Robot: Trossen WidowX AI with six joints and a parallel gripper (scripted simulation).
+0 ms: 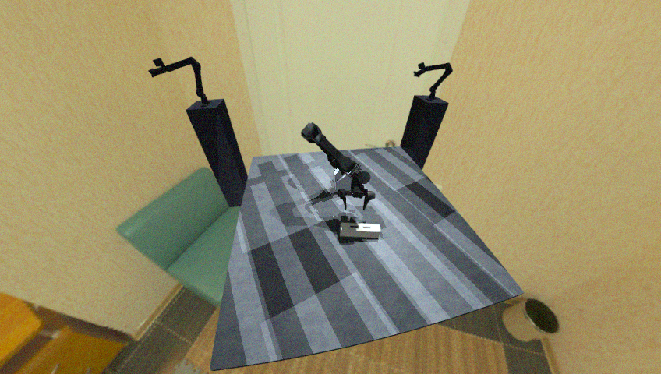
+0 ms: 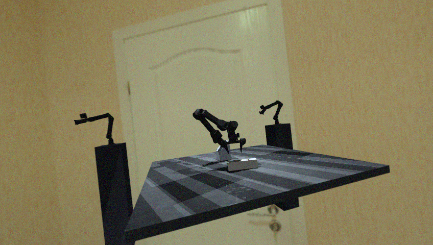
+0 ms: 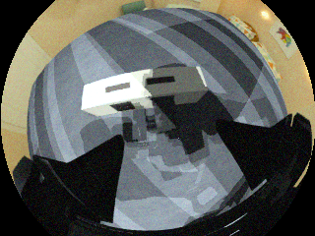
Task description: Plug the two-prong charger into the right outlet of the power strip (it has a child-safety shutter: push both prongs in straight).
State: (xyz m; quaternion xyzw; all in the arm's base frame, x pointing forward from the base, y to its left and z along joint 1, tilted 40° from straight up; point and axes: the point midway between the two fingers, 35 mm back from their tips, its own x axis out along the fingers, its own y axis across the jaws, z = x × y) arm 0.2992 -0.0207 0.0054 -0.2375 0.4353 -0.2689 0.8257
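The white power strip [image 1: 359, 234] [image 2: 243, 165] [image 3: 95, 93] lies flat on the striped table, partly shaded in the wrist view. Two dark slotted outlets show on its top: one in the wrist view's lit half [image 3: 118, 88] and one in its shaded half [image 3: 160, 80]. My gripper [image 1: 355, 209] [image 2: 234, 151] [image 3: 172, 132] is open and empty. It points down above the table, on the robot base's side of the strip, with its fingertips above the strip's top. I cannot pick out the charger; dark blocky patches between the fingers and strip may be shadow or reflection.
The striped table [image 1: 398, 296] [image 2: 212, 194] carries the arm's pale base [image 2: 223, 155] behind the strip. Two dark pillars [image 1: 215, 143] [image 1: 424, 125] with small arms stand beyond the table's sides. A green chair [image 1: 185, 227] and a bin [image 1: 521, 322] are off the table.
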